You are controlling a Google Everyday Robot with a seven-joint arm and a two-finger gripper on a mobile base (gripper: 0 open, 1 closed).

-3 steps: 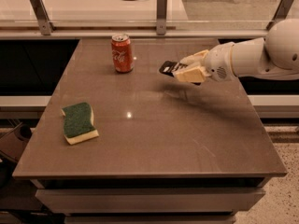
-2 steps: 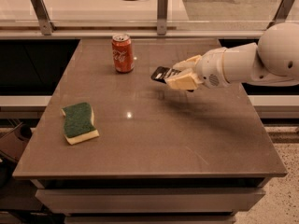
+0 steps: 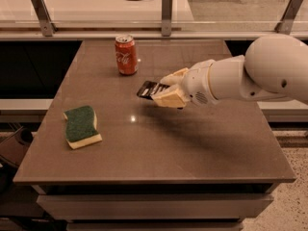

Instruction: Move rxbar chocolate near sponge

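My gripper reaches in from the right over the middle of the table and is shut on the rxbar chocolate, a flat black wrapper with white lettering that sticks out to the left of the cream-coloured fingers. The bar is held above the tabletop, casting a shadow below. The sponge, dark green on top with a pale yellow base, lies flat near the table's left edge, well to the left and a little nearer than the bar.
A red soda can stands upright at the back of the grey table, behind and left of the gripper. A railing with metal posts runs behind the table. My white arm spans the right side.
My gripper has moved left and toward the front with the rxbar chocolate in it, closing on the sponge. The can and sponge have not moved.
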